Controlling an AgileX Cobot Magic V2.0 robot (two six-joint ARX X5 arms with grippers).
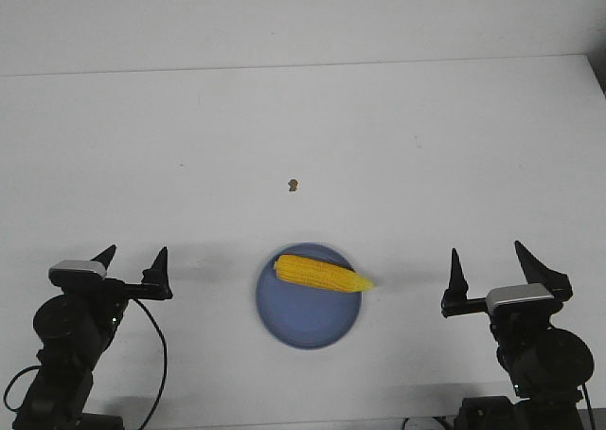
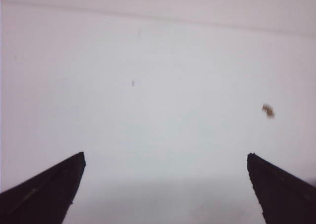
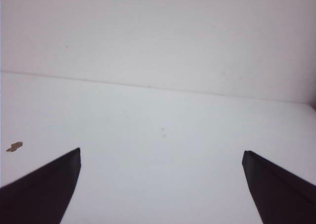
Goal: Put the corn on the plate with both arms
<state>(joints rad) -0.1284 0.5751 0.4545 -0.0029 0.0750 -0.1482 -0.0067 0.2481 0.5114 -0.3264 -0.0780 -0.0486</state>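
The yellow corn [image 1: 320, 274] lies across the far half of the periwinkle-blue plate [image 1: 305, 321], its pointed tip reaching the plate's right rim. The plate sits near the table's front edge, between the two arms. My left gripper [image 1: 134, 258] stands open to the left of the plate, holding nothing. To the plate's right, my right gripper [image 1: 488, 259] is open as well, with nothing in it. Both wrist views show only spread black fingers [image 2: 47, 192] [image 3: 44, 189] over bare white table; neither shows the corn or the plate.
A tiny brown speck [image 1: 294, 185] lies on the white table beyond the plate, also seen as a speck [image 2: 268, 110] in the left wrist view and a speck [image 3: 14, 146] in the right wrist view. The table's far edge [image 1: 303, 66] meets a white wall.
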